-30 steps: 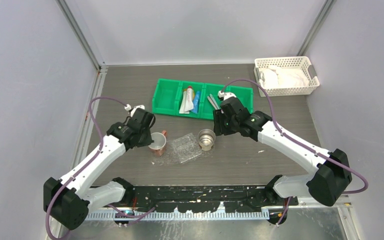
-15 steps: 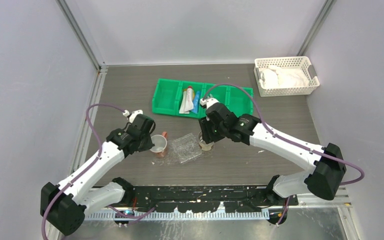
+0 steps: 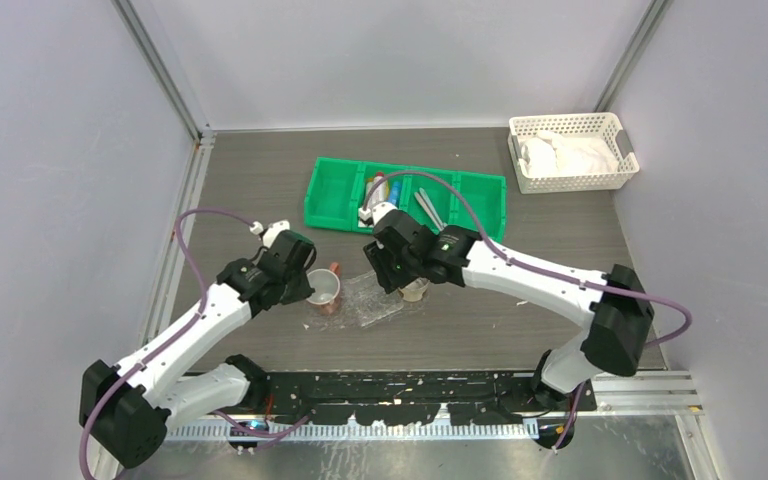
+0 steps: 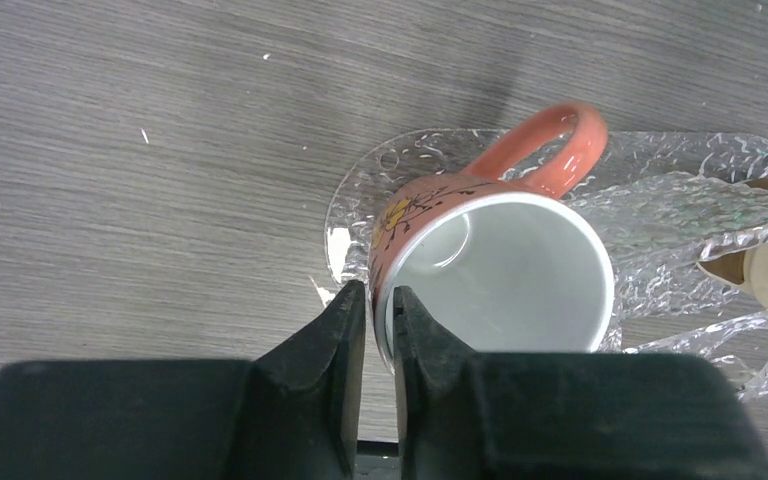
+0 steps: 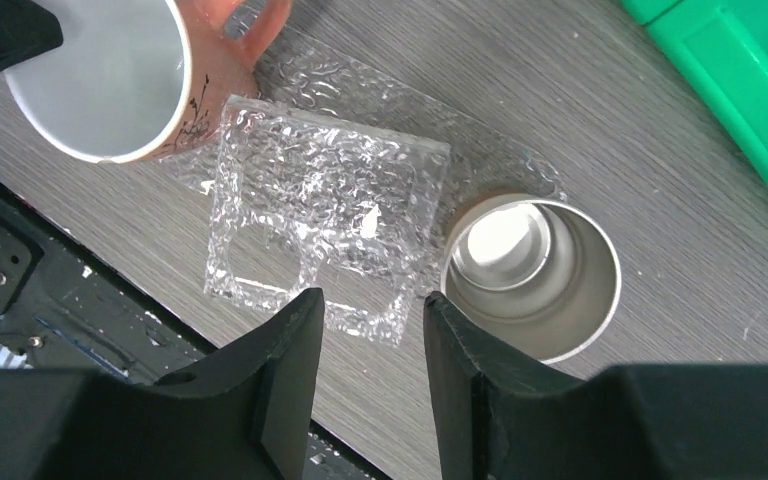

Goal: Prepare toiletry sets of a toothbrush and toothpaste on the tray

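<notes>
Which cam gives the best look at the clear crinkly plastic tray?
Right wrist: the clear crinkly plastic tray fills mid-frame, nearly unobstructed. Left wrist catches only parts beside and under the orange ceramic mug. Top view shows it small, partly behind the right arm.

A dark grey wood-grain table [image 3: 260, 170] sits boxed in by plain pale lilac walls [image 3: 50, 150], with metal posts [image 3: 160, 70] in the back corners. The light is soft and even, perhaps from overhead.

We find the tray [image 5: 325, 215] hemmed by the mug [image 5: 110, 75] on its left and the steel cup [image 5: 530, 275] on its right; passing room lies along its near side.
</notes>
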Controlling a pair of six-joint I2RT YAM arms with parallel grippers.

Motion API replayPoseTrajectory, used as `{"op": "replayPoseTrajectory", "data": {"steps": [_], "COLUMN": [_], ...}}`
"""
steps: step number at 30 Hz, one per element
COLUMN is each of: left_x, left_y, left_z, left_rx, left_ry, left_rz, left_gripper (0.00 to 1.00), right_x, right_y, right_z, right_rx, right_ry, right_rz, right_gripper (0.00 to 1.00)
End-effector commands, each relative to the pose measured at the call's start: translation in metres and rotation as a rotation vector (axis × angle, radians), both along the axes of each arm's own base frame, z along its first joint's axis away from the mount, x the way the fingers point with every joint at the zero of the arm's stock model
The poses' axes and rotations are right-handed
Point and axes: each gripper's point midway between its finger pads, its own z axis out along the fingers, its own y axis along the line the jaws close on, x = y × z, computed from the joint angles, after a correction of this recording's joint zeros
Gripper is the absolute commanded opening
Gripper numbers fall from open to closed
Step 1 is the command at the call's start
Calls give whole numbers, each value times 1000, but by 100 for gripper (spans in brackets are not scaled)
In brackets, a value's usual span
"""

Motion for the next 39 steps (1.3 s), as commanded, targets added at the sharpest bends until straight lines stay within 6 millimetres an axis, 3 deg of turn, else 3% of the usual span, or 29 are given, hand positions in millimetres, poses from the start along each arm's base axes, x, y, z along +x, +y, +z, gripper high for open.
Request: {"op": "replayPoseTrajectory", "data": {"steps": [1,9,22,39], "left_x": [-7,-13,-10,-7], "left_y": [5,4,-9,-14], "left_z": [1,-4,-10,-12], "left_rx": [-4,-27,-59,-63], "left_ry": [-5,0,5,5], "left_rz": [17,9,-23,-41], "left_gripper": [20,21,21,22], "right_x": [5,9,26,43], "right_y": [23,42,62,66], "right_z": [8,-12,-25,-44], "right_rx": [5,-19,-40,-89], "right_ry": [-40,-28,-39,-60], "right_rz": [37,34,20,-53], "right_gripper": [47,46,46,45]}}
